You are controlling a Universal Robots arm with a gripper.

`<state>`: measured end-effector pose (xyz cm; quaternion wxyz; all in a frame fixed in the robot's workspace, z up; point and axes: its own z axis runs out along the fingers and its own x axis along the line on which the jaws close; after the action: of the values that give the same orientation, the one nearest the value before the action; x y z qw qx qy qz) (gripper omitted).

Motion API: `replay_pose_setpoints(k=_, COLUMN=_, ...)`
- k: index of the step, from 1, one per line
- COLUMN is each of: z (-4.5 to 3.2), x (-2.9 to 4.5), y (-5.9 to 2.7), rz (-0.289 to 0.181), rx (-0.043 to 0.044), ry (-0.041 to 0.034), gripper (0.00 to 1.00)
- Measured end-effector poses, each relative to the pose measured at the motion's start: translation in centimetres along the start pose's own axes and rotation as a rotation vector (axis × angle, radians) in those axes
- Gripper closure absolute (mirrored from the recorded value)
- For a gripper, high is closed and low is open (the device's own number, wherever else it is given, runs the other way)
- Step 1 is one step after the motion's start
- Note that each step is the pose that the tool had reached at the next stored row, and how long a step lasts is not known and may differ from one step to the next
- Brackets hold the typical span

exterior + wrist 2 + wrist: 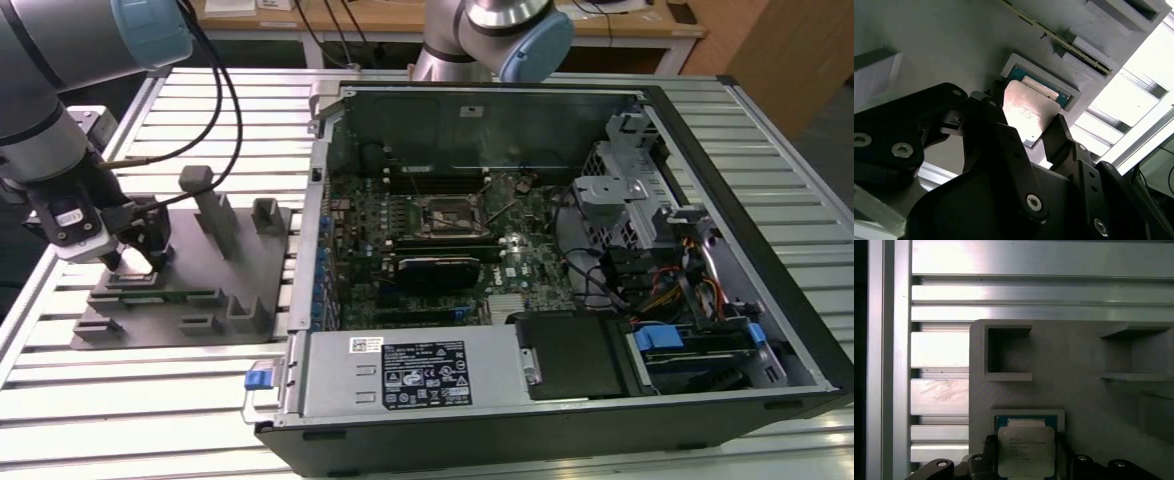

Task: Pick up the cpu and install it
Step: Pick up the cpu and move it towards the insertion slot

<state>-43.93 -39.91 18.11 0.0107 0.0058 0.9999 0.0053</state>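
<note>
The cpu [1026,450] is a silvery square chip that sits between the two black fingers of my gripper [1025,442], which is shut on its opposite edges. In the second wrist view the cpu [1029,112] rests in a pale-rimmed recess [1066,92] in the grey fixture plate [944,45], where a teal edge and a silvery strip show. In the exterior view my gripper [134,262] stands low over the fixture plate [187,300] at that view's left. The dark socket [447,213] lies on the motherboard inside the open computer case [694,130].
Upright grey posts [214,205] rise from the fixture plate close to my gripper. Cables [200,90] hang off the arm. Square pockets [1006,352] sit in the plate beyond the recess. The slatted aluminium table [147,420] runs around the plate and the case.
</note>
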Motion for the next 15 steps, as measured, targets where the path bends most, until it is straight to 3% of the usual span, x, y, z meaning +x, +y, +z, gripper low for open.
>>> replay_pose_setpoints(k=7, z=-0.05, x=-0.01, y=0.00, rz=0.000, rx=-0.0003, ry=-0.0005, gripper=0.46)
replay_pose_setpoints(k=15, z=-1.41, x=-0.03, y=0.02, rz=0.000, rx=-0.0001, ry=-0.0003, gripper=0.46)
